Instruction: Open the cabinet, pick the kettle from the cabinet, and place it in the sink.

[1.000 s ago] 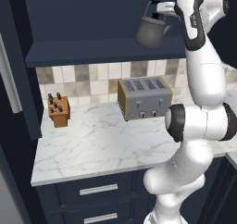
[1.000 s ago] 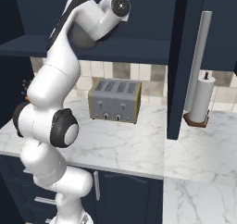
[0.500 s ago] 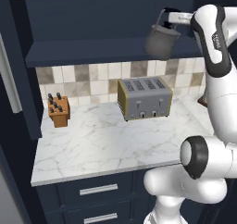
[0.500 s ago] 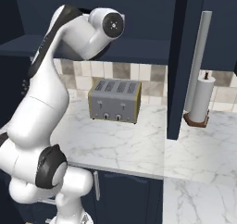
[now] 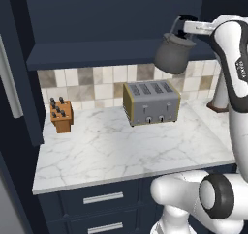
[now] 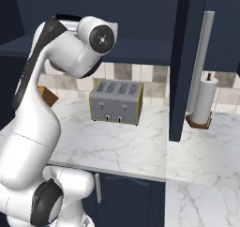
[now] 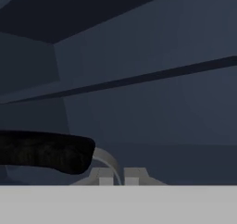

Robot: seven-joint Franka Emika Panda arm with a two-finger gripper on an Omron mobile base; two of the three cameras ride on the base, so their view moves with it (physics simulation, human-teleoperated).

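Upper right of the left base view, the gripper [image 5: 183,29], fingers clamped on its handle, carries the kettle [image 5: 173,55] above the toaster [image 5: 150,103], clear of the open cabinet [image 5: 116,18].

Dark lettering on white robot arm [image 5: 237,66] too blurred to read; no other text legible.

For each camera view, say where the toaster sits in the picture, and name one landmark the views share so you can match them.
Left base view: the toaster stands centre-right on the marble counter, below the kettle hanging from the shut gripper.
Right base view: the toaster is centre-left, against the backsplash.
Hand view: dark cabinet interior.
Shared landmark: the paper towel roll.
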